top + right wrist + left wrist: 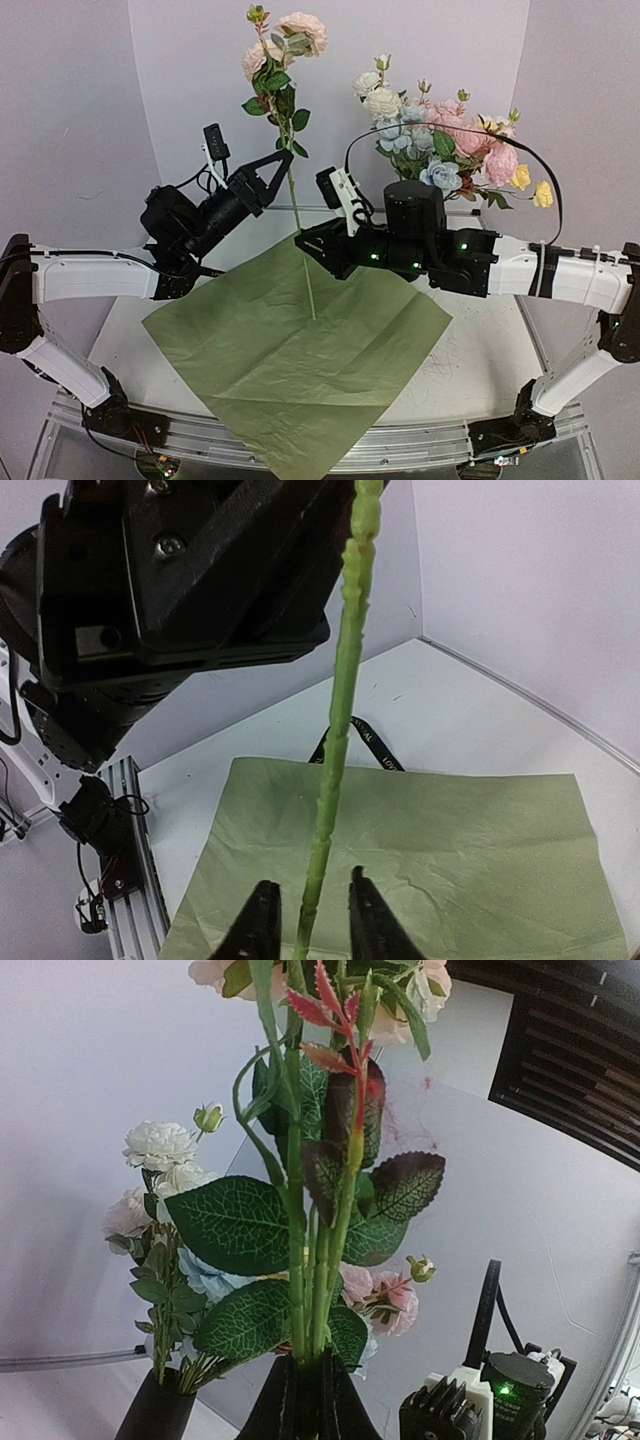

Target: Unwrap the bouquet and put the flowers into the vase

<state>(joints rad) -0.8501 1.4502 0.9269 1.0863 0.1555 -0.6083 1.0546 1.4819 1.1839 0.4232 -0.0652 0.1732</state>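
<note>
Overhead view: I look down from behind arm bases over whole worktop. Left wrist view: close, facing up along stem. Right wrist view: close, facing down stem onto green paper. Stem shows in all three.

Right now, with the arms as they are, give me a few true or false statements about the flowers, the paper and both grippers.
1. The left gripper is shut on the rose stem, holding it upright. True.
2. The green paper is wrapped in a cone. False: it lies spread open on the table.
3. The vase is empty. False: the flowers stand in it.
4. The jaws of the right gripper stand on either side of the rose stem's lower end. True.
5. The black ribbon is tied around the rose stem. False: it lies on the table beyond the paper's far edge.
</note>
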